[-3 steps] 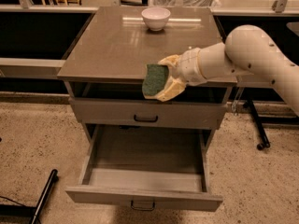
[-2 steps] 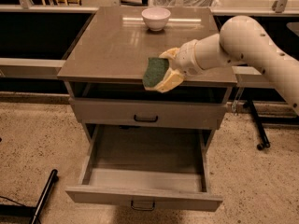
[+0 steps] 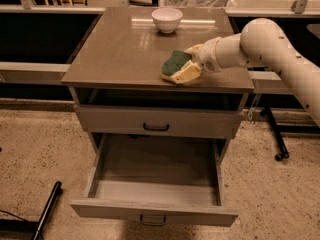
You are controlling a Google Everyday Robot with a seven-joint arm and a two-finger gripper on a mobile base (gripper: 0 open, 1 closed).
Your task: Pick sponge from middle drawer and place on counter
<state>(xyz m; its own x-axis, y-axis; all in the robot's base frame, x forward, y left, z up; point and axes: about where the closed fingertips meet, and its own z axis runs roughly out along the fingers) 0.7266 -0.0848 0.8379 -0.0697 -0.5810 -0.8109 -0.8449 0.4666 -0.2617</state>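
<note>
Cabinet: the counter is a glossy grey-brown slab that overhangs the drawers below, with a strip of light reflected near its back edge. Robot arm, white, enters from the right edge and reaches leftward over the counter's front right part. The middle drawer is pulled well out toward the camera, with its smooth grey floor and low side walls in view and a small pull centred on the front panel. Above it is the closed drawer front with a black curved pull, and above that a dark open gap directly under the counter. Speckled floor all round. A black wheeled stand sits to the right of the cabinet and a black bar lies at lower left. White bowl stands upright near the back edge of the counter, well apart from the gripper. The gripper is low over the counter's front right area, its pale yellow fingers clamped on the sponge, one above and one below. The sponge is tilted, with its dark green face turned up and to the left. The lower finger is at or just above the surface; cannot tell whether the sponge itself touches the counter.
</note>
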